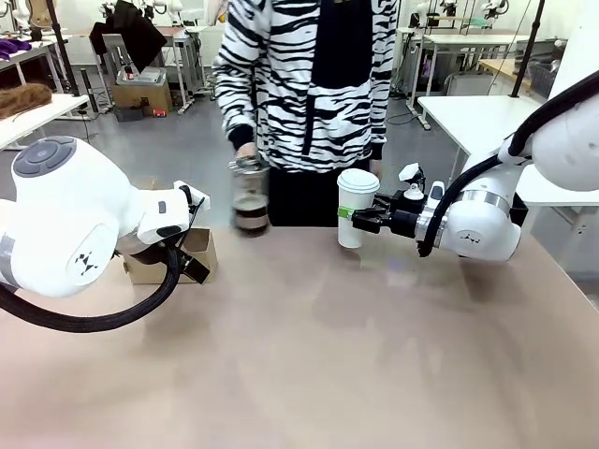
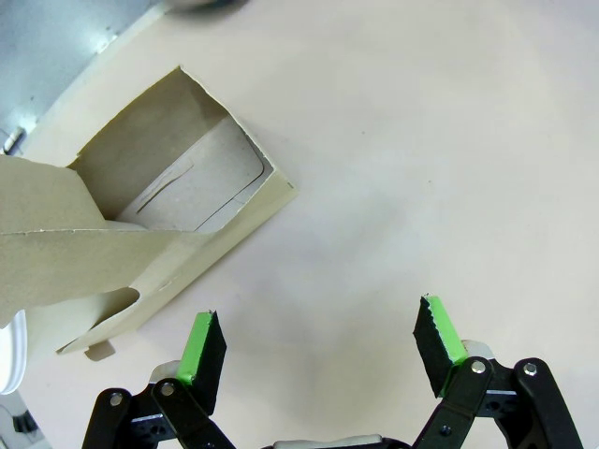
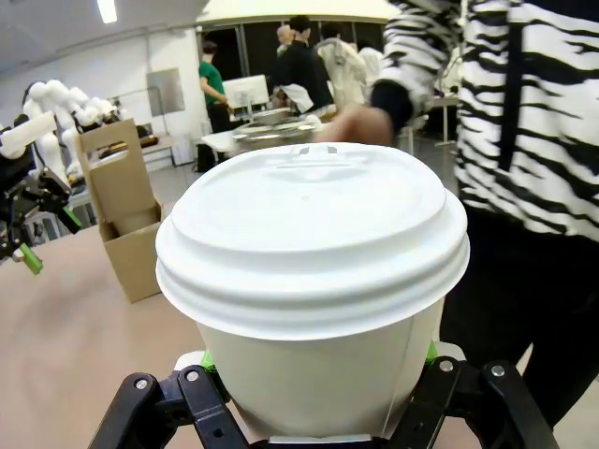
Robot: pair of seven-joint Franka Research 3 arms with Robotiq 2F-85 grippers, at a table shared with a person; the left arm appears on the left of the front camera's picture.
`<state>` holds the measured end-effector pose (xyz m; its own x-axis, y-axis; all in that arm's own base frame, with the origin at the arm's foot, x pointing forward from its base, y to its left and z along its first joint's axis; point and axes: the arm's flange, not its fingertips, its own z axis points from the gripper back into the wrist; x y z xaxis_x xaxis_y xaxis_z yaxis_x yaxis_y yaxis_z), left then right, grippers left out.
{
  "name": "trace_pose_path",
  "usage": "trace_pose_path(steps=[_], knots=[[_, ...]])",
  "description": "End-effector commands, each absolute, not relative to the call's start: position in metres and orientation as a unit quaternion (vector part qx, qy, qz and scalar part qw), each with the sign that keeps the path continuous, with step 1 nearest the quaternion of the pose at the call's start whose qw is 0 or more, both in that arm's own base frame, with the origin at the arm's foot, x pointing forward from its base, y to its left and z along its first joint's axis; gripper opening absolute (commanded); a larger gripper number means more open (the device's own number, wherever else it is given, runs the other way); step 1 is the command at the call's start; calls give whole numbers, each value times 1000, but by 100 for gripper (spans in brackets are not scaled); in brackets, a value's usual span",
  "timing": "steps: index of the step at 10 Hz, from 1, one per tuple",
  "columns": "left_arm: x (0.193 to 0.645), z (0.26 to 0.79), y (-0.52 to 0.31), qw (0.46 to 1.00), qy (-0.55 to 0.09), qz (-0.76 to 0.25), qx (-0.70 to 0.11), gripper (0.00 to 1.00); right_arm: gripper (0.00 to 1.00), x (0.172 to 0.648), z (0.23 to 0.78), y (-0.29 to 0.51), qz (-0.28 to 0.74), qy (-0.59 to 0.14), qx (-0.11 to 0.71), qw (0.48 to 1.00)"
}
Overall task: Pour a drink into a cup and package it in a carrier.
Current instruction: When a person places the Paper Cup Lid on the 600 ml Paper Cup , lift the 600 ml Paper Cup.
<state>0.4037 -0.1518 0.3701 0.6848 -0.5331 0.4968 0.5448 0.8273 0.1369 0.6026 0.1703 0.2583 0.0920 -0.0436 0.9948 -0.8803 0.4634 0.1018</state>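
A white paper cup (image 1: pixel 357 208) with a white lid stands at the table's far side, and my right gripper (image 1: pixel 352 219) is shut on its lower half. In the right wrist view the cup (image 3: pixel 314 243) sits close up between the green pads (image 3: pixel 430 354). A person's hand holds the glass jug (image 1: pixel 250 198) just left of the cup, with dark drink (image 1: pixel 251 217) low inside it. The brown cardboard carrier (image 1: pixel 178 262) sits at the left, partly behind my left arm. My left gripper (image 2: pixel 321 341) hangs open over bare table, with the carrier (image 2: pixel 140 215) to its upper left.
The person in a striped top (image 1: pixel 309 75) stands at the far edge, behind the jug and cup. The near and middle tabletop (image 1: pixel 309 355) is bare. My left arm's bulky body (image 1: pixel 65 224) covers the left side of the table.
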Motion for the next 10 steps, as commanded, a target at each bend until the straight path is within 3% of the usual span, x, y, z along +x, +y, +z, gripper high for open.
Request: trace_pose_path(steps=[1, 10], knots=[[403, 370, -152, 918, -268, -294, -12, 100, 80, 601, 264, 171, 334, -589, 395, 621], [403, 370, -152, 918, -268, -294, -12, 100, 80, 601, 264, 171, 334, -589, 395, 621]])
